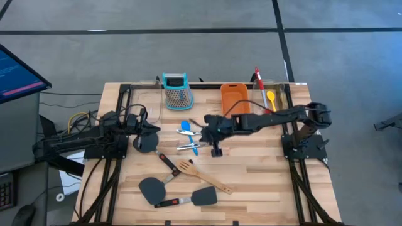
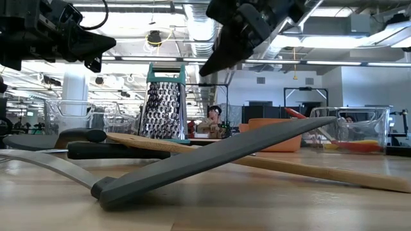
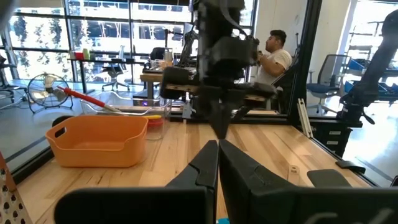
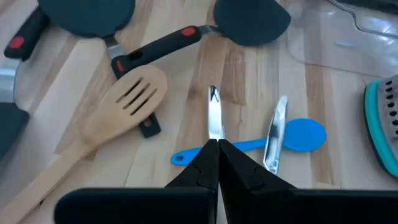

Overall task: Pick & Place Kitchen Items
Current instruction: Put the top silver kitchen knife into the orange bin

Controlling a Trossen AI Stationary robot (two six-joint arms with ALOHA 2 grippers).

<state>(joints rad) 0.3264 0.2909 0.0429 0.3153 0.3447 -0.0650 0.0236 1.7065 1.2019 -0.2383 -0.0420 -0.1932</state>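
- My right pincer (image 1: 216, 150) hangs over the middle of the tabletop (image 1: 264, 182), its fingers pressed together and holding nothing.
- Directly beneath it lie the silver tongs (image 4: 214, 115), arms spread, lying across the blue spoon (image 4: 298, 137).
- My left pincer (image 1: 152, 130) waits at the left side of the tabletop, also closed and empty, above the head of a black spatula (image 1: 146, 142).
- The wooden slotted turner (image 4: 127, 99) lies just beside the tongs, its handle running toward the front edge.
- Two more black spatulas (image 1: 152, 188) lie near the front, well apart from the tongs.
- A red spoon (image 1: 257, 80) and a yellow spoon (image 1: 271, 98) sit in a clear bin at the back right, next to the orange tub (image 1: 233, 97).
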